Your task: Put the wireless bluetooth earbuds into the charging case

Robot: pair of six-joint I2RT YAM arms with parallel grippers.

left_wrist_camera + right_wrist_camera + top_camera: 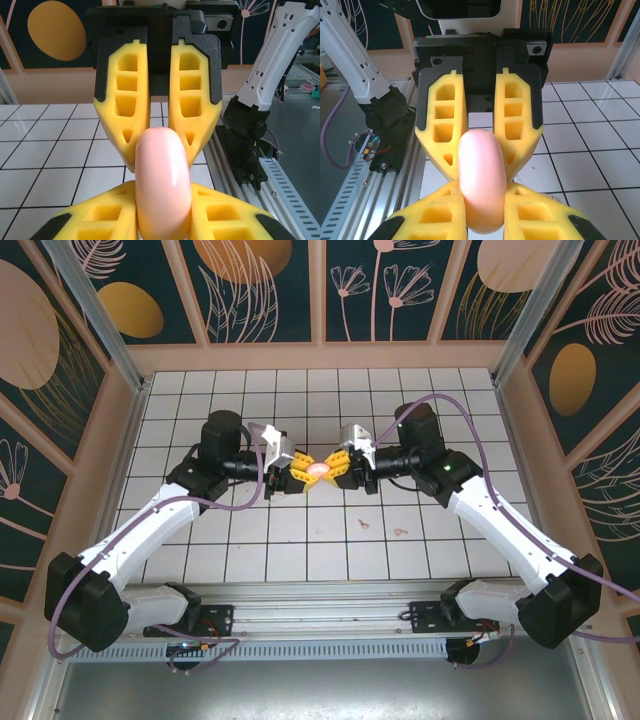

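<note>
White tiled table (300, 540) seen from above; left gripper (306, 471) and right gripper (331, 470) meet mid-table, both clamped on the case (318, 469); two earbuds (362, 524) lie on tiles nearby. Left wrist: case pinched edge-on between both grippers' yellow fingers (125, 100); right wrist: likewise.

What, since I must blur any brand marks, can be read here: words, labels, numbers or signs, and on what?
No text can be read.
The charging case: plain pink shell, no mark.
The wall panels: leaf and disc drawings, no words.
The earbuds: too small to tell.
</note>
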